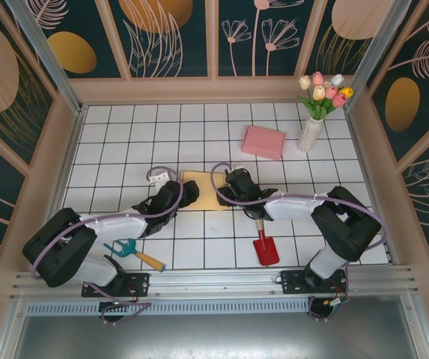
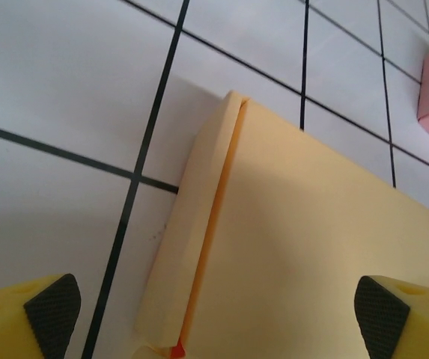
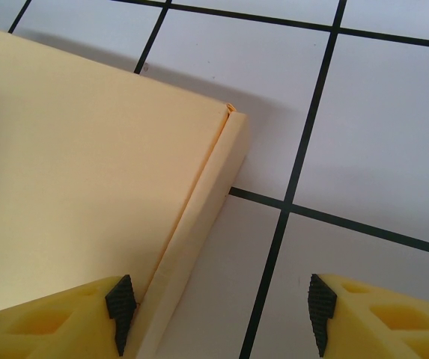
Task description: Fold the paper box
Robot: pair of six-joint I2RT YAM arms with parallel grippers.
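Left end effector [image 2: 218, 315] spread over paper box [image 2: 304, 239] | vase [image 1: 309, 135] holds tulips [image 1: 323, 91] (upright)

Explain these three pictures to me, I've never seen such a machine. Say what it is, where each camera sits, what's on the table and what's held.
These are two robot arms bolted at the near edge of a tiled table. The wide picture looks down from above; the other two come from cameras on the wrists, with yellow fingers at the bottom. On the table lie a flat yellow paper box, a pink block, a vase of tulips, a red shovel and a blue hand tool. The left gripper and right gripper stand open over the box's side edges; nothing is held.
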